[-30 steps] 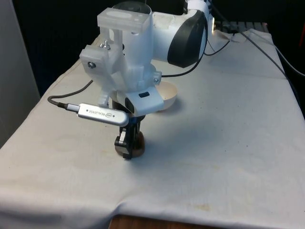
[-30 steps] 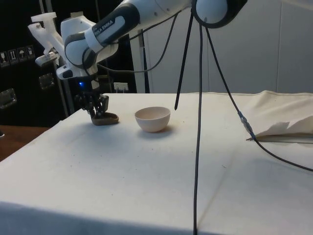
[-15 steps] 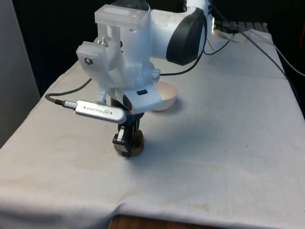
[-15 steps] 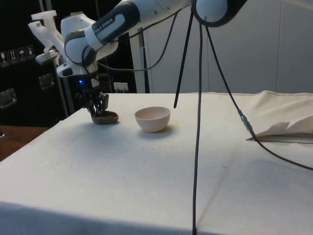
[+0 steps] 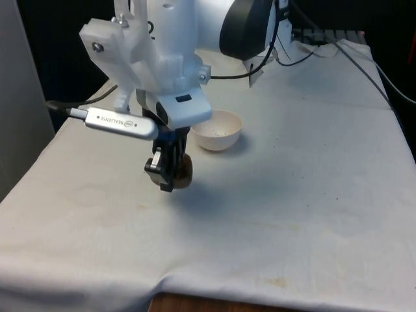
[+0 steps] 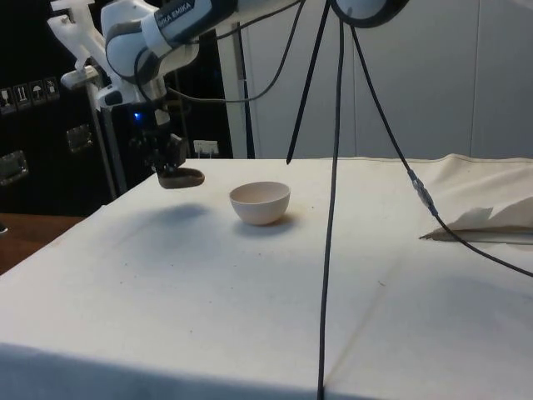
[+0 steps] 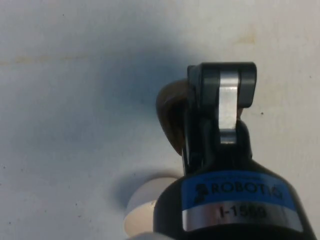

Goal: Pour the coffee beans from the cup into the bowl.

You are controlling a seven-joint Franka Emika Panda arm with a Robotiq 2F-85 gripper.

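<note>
Holding the small brown cup [image 5: 181,172] clamped at its rim between closed fingers [image 7: 227,102], the gripper [image 5: 166,170] carries it clear of the tabletop [image 5: 312,195], near the pale bowl [image 5: 218,129] but not over it. The pickup looks done; the carry across and the pour remain, and the bowl's visible inside appears bare of beans.

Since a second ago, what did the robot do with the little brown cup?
The gripper, already shut on the brown cup, lifted it off the white cloth; the cup now hangs in the air, its shadow on the cloth below. It hardly moved sideways. The bowl stayed where it was, and nothing has been poured yet.
</note>
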